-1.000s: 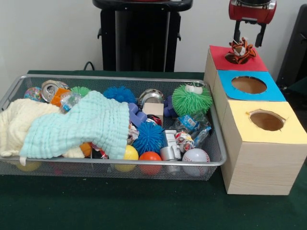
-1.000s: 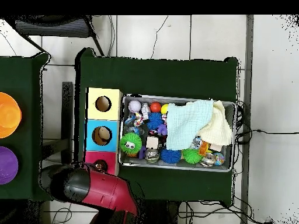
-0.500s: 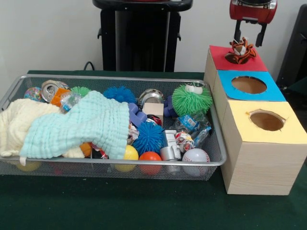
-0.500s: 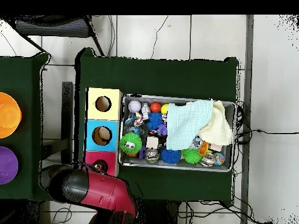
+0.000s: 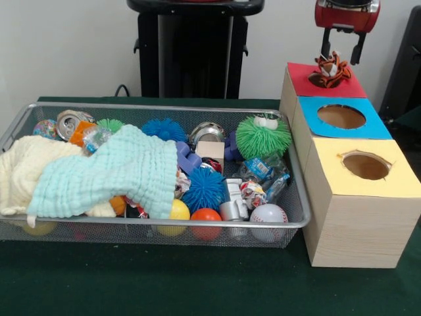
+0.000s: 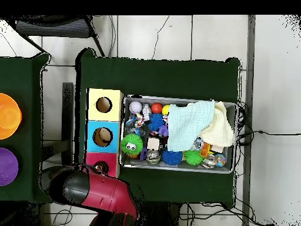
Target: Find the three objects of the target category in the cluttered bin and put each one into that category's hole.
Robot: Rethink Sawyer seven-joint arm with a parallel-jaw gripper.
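Observation:
A small orange striped tiger plush [image 5: 332, 68] sits on the hole of the red-topped box [image 5: 300, 74], sticking up out of it. My gripper [image 5: 341, 50] hangs open just above it, one black finger [image 5: 325, 45] on each side of the toy's head and neither touching it. The overhead view shows my red arm [image 6: 94, 191] over that end of the boxes; the red box [image 6: 92, 160] shows beside it, and the gripper itself is hidden under the arm. The wire bin [image 5: 164, 224] is full of mixed toys.
Blue-topped [image 5: 309, 108] and yellow-topped [image 5: 395, 164] boxes stand in line with the red one. In the bin lie a mint cloth [image 5: 112, 174], a cream cloth [image 5: 26, 168], a green spiky ball [image 5: 263, 137], a blue spiky ball [image 5: 204, 187], a baseball [image 5: 268, 214] and cans. Orange [image 6: 7, 115] and purple [image 6: 6, 166] bowls stand on a side table.
The gripper has stayed still above the red box. The tiger plush stays on the hole.

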